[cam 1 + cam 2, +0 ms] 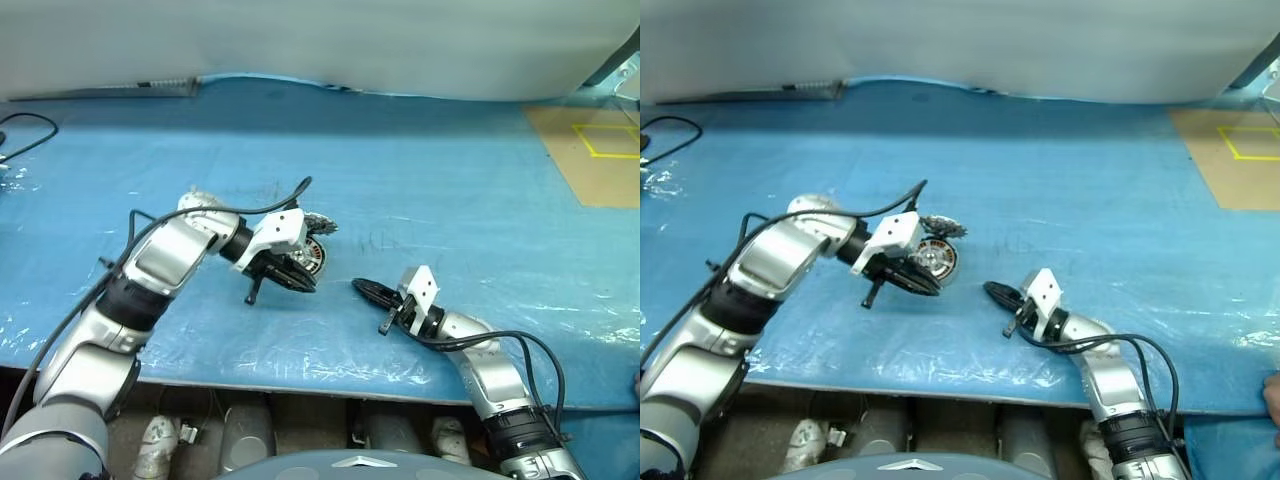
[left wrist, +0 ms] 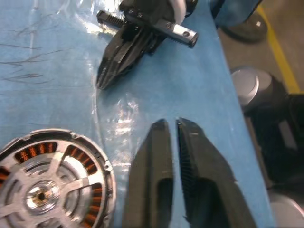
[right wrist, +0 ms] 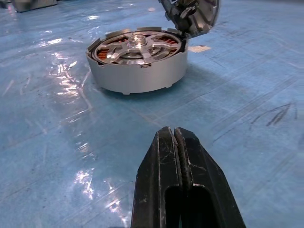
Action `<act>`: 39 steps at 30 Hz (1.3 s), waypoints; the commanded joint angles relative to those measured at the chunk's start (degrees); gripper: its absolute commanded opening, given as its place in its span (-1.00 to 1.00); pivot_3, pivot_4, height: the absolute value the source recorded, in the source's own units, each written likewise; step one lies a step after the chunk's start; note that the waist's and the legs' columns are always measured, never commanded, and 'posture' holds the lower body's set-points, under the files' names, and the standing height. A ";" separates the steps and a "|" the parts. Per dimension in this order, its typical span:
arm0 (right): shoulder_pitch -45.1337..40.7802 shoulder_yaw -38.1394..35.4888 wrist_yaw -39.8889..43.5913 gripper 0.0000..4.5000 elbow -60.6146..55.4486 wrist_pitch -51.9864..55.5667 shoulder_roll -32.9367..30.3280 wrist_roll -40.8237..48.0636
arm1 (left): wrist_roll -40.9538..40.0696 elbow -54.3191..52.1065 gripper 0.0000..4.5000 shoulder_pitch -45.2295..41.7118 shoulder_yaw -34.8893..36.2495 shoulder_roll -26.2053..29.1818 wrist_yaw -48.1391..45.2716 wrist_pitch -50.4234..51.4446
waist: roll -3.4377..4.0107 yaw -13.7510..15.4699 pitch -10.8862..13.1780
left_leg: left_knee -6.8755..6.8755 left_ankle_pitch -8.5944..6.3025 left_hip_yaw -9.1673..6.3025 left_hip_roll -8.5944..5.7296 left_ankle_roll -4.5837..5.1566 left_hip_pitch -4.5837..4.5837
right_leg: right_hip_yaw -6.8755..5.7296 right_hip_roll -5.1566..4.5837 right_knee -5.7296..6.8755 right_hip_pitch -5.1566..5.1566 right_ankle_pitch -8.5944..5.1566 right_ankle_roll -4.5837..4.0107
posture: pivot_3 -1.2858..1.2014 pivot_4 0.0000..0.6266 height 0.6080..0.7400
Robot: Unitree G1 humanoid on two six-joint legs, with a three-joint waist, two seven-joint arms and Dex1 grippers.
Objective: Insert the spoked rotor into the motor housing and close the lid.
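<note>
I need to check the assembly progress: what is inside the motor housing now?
The spoked rotor sits inside the motor housing, with copper windings showing through its gaps. What lies under the rotor is covered. The lid leans on the housing's rim.

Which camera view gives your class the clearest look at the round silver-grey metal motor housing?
The right wrist view: the round silver-grey metal motor housing shows whole, wall and top, with the silver spoked rotor seated inside. The left wrist view crops it at the picture's edge, though the copper windings are plain there. In both eye views it is small and half hidden behind the left pincer.
</note>
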 commanded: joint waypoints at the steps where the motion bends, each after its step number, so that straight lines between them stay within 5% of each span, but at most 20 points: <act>1: -4.75 -3.35 -4.20 -1.00 0.50 0.48 -0.47 -0.87 | -4.17 -5.54 -0.90 8.36 6.89 -2.96 7.27 -6.29 | 0.03 -0.20 0.00 | 0.00 -0.05 0.01 0.00 -0.07 0.00 | 0.01 0.00 -0.02 0.00 0.00 0.00 | 0.03 -0.52 1.00; 10: -23.72 -3.46 -12.55 -1.00 17.37 3.35 0.45 -7.60 | -5.56 -11.09 -0.90 29.62 15.76 -13.14 26.55 -20.17 | 0.03 -0.28 0.00 | 0.04 -0.07 0.04 0.06 -0.12 -0.01 | 0.02 0.06 0.00 -0.02 0.00 0.00 | 0.03 -0.52 1.00; 15: -34.98 -1.89 -9.11 -1.00 29.12 0.41 2.37 -8.78 | -5.79 -9.85 -0.90 39.77 16.81 -15.20 29.56 -28.26 | 0.03 -1.42 0.00 | 0.01 -0.08 0.05 0.11 -0.11 -0.14 | 0.00 0.10 0.02 -0.18 0.00 0.00 | 0.03 -0.52 1.00; 24: -49.64 -0.68 1.60 -1.00 46.39 -6.01 6.38 -8.96 | -2.92 -0.32 -0.90 44.02 20.00 -18.01 36.98 -42.68 | 0.05 -1.48 0.00 | 0.16 -0.19 0.12 0.20 0.17 -0.12 | 0.00 0.10 0.13 -0.18 0.04 -0.07 | 0.03 -0.52 1.00; 29: -52.69 -1.23 11.12 -1.00 50.86 -7.40 8.19 -7.33 | -2.91 -2.06 -0.90 43.59 20.57 -18.62 42.18 -41.83 | 0.05 -1.33 0.00 | 0.19 -0.10 0.17 0.33 0.36 -0.17 | -0.08 0.12 0.14 -0.20 0.04 -0.09 | 0.03 -0.52 1.00; 33: -51.00 -1.02 23.60 -1.00 44.87 -1.68 9.42 -2.84 | -3.65 -4.70 -0.90 40.64 19.72 -17.47 44.59 -37.17 | 0.05 -1.33 0.00 | 0.40 -0.10 0.18 0.52 0.38 -0.34 | -0.07 0.13 0.45 -0.46 0.01 -0.15 | 0.03 -0.52 1.00; 39: -42.47 2.08 28.14 -1.00 32.64 4.73 9.53 -1.86 | -5.45 -6.27 -0.90 38.05 19.02 -16.74 45.11 -32.27 | 0.03 -1.20 0.00 | 0.84 -0.10 0.18 0.53 0.39 -0.56 | -0.07 0.14 1.00 -0.74 -0.06 -0.28 | 0.03 -0.52 1.00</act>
